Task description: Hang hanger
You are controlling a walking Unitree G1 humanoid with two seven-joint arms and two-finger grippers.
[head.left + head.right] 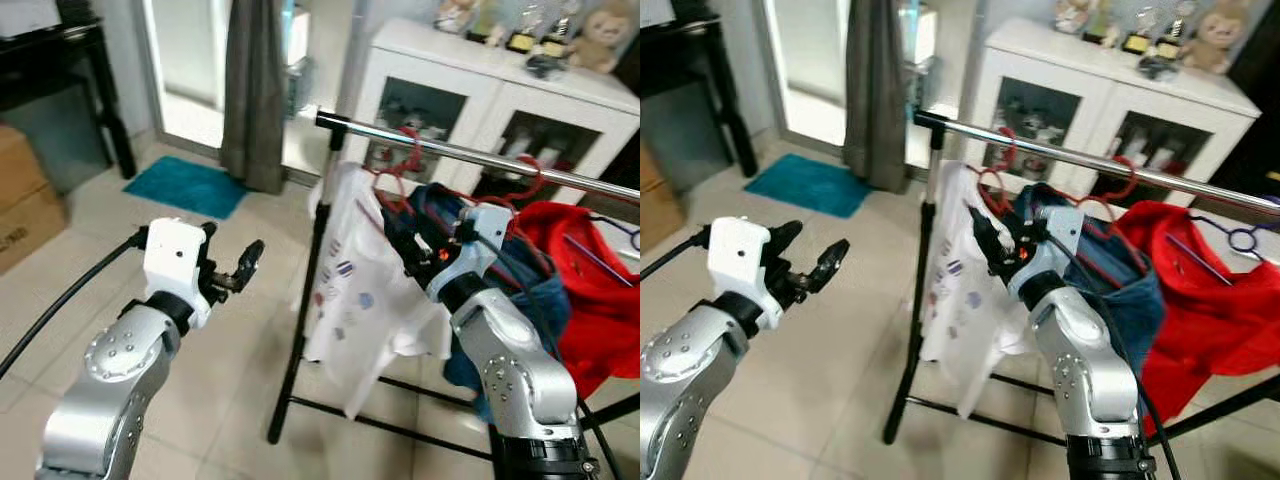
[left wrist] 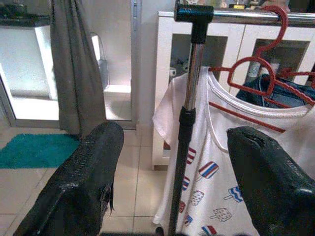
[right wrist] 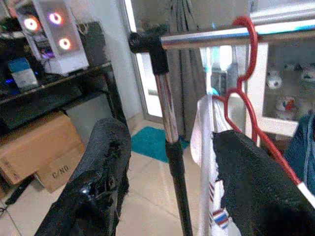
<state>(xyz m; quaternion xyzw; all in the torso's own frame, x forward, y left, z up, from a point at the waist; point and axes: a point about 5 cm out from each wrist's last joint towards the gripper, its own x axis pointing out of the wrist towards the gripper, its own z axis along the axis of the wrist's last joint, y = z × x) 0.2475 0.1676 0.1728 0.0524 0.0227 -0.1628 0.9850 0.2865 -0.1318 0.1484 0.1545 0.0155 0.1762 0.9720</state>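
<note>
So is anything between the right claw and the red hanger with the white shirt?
Nothing visible. The right claw is open right beside the red hanger, which hangs on the rail with the white shirt; the upright pole stands off to one side.

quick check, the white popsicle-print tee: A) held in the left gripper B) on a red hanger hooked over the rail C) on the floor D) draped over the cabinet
B: the white tee hangs from a red hanger whose hook sits over the chrome rail, beside the rack's black upright; the left gripper is open and holds nothing, off to the rack's left.
</note>
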